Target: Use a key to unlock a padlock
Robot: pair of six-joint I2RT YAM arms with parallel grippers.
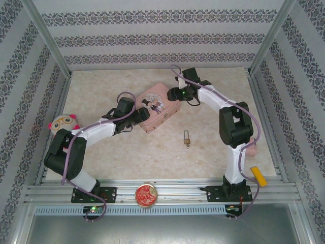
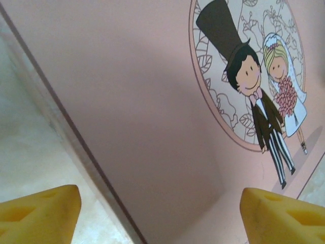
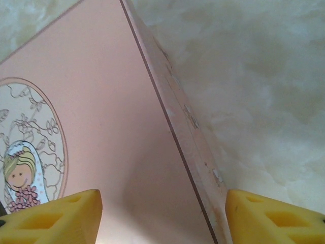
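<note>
The tiny brass padlock (image 1: 187,137) with a thin silvery shackle lies on the table, in front of the pink tin and apart from both arms. A small key sticks out of the padlock. My left gripper (image 1: 143,115) is open at the tin's near-left edge; its yellow fingers (image 2: 38,213) straddle that edge, with nothing held. My right gripper (image 1: 173,95) is open at the tin's far-right edge, its yellow fingers (image 3: 274,216) on either side of the lid rim. The pink tin box (image 1: 157,108) carries a bride-and-groom picture (image 2: 254,81), and its lid is down.
A round red-gold disc (image 1: 146,195) sits on the front rail between the arm bases. A plush owl toy (image 1: 63,123) lies at the left wall. A yellow block (image 1: 259,176) rests at the front right. Patterned walls enclose the marble-look table (image 1: 152,157).
</note>
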